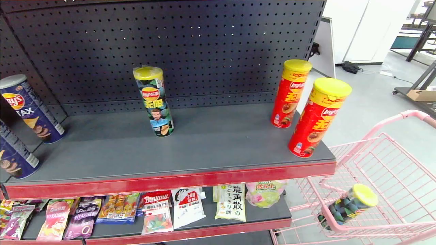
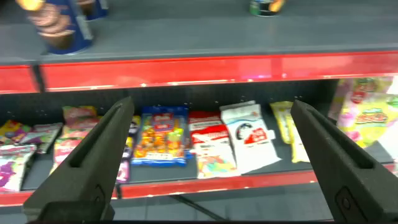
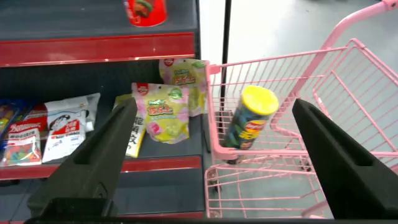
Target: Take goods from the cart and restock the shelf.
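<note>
A dark green chip can with a yellow lid (image 1: pixel 349 206) leans inside the pink wire cart (image 1: pixel 391 170) at the lower right; the same can (image 3: pixel 249 118) stands ahead of my right gripper (image 3: pixel 211 162), which is open and holds nothing, a short way off from the cart's rim (image 3: pixel 273 59). On the grey shelf (image 1: pixel 190 146) stand a matching green can (image 1: pixel 154 101), two red cans (image 1: pixel 290 93) (image 1: pixel 318 117) at the right end, and two blue cans (image 1: pixel 30 109) (image 1: pixel 13 153) at the left end. My left gripper (image 2: pixel 211 162) is open and empty, facing the lower snack shelf (image 2: pixel 205 183).
The lower shelf (image 1: pixel 190 231) holds several snack bags, such as a white bag (image 1: pixel 187 206) and a pale green bag (image 1: pixel 265 192). A dark pegboard (image 1: pixel 170 44) backs the upper shelf. Wide free room lies between the green can and the red cans. Grey floor spreads behind the cart.
</note>
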